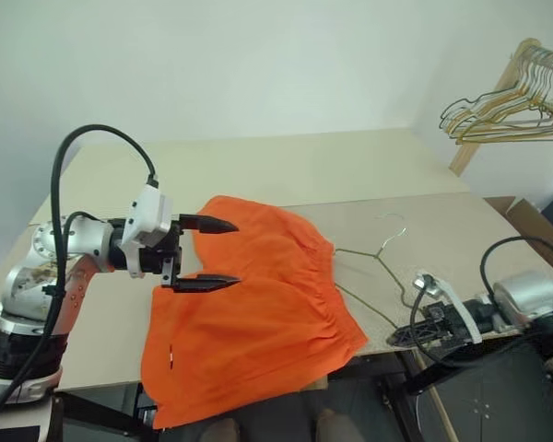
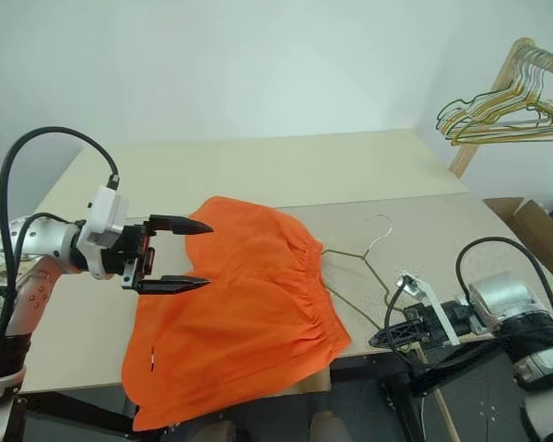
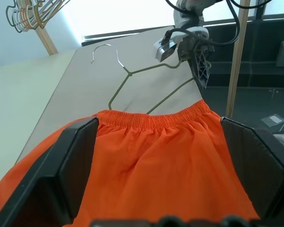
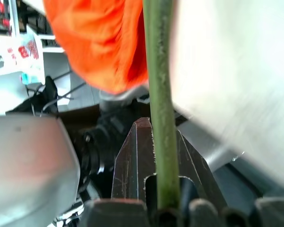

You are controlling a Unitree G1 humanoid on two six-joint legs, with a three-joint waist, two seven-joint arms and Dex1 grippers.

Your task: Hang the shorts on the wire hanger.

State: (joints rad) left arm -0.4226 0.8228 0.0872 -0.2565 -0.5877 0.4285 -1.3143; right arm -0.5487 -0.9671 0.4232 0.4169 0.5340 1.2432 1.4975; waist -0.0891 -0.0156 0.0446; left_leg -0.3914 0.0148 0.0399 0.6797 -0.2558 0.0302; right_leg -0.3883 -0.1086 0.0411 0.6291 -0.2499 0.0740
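Spreading across the near part of a pale beige counter (image 1: 286, 166), the orange shorts (image 1: 258, 313) lie flat with one leg drooping over the front edge and the gathered waistband turned toward the robot's right. Just beside that waistband rests the thin wire hanger (image 1: 373, 262), its lower part slipped under the fabric and its hook pointing toward the far side of the counter. The left gripper (image 1: 223, 253) hovers over the shorts with its two black fingers spread wide and holding nothing. The right gripper (image 2: 392, 336) sits at the counter's near right edge, its fingers clenched on the hanger's wire, which the right wrist view shows running between them. Behind stands a plain white wall, and at the far right a wooden rack (image 1: 493, 101) carries a bunch of gold hangers (image 1: 507, 115).
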